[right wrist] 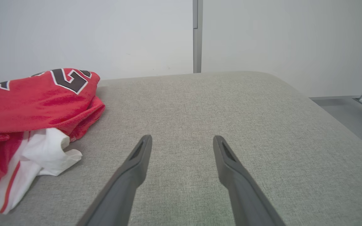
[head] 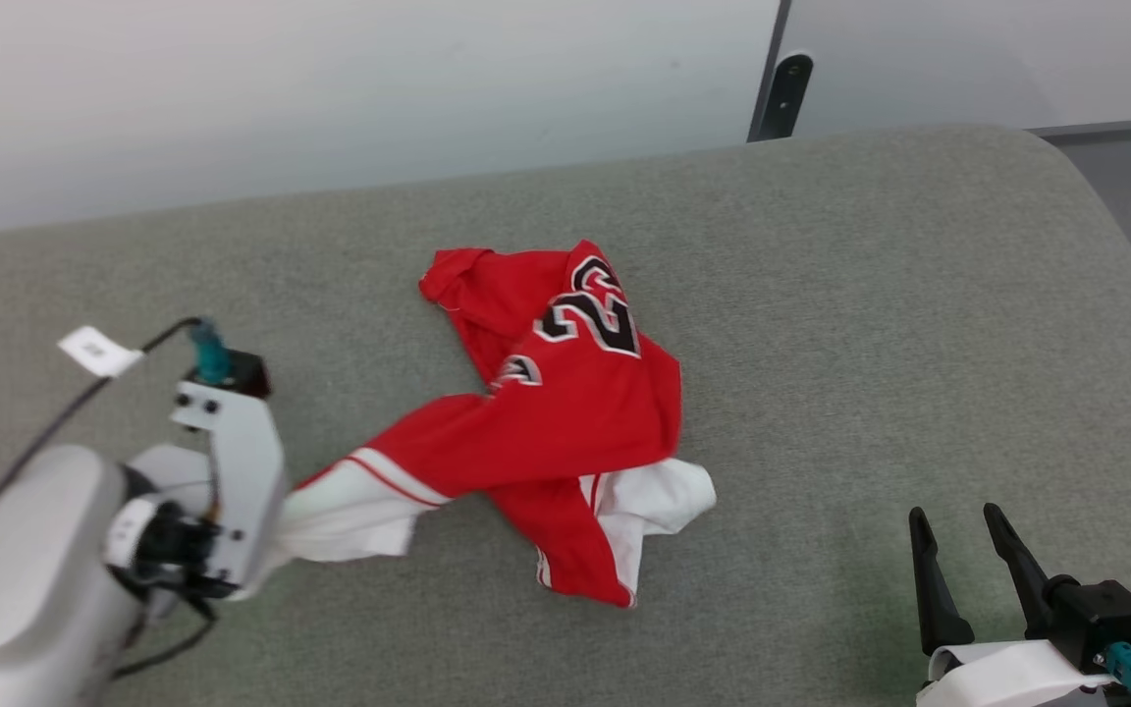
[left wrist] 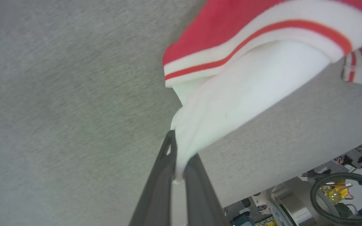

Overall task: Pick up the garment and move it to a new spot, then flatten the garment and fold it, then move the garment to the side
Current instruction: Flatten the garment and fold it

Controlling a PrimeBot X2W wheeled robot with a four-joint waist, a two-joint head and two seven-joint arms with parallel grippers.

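Head view. Crumpled red garment (head: 565,422) at centre of grey padded surface (head: 870,295), well clear of the edges. Black white-outlined numerals on the heap's 12 o'clock side, a "2" readable, the rest folded under. White sleeve with red-white stripe trim stretched toward 8 o'clock, ending at left wrist housing (head: 232,471); fingers hidden behind it here. White tag (head: 94,351) on black cable (head: 55,422) at 9 o'clock, print too small to read. At 5 o'clock, right gripper (head: 954,516), fingers spread, nothing between them, well apart from the garment.

Left wrist view. At 6 o'clock, left gripper (left wrist: 179,150) pinched tight on white sleeve cloth, fabric squeezed between the two dark fingers. Sleeve fanning out toward 1 o'clock, stripe trim beyond it. Grey surface underneath, blurred.

Right wrist view. Fingers of right gripper (right wrist: 182,139) wide apart, empty, low over the grey surface. Garment heap at 9 o'clock, black numerals partly seen on top, white sleeve part at its near edge, not touching the fingers.
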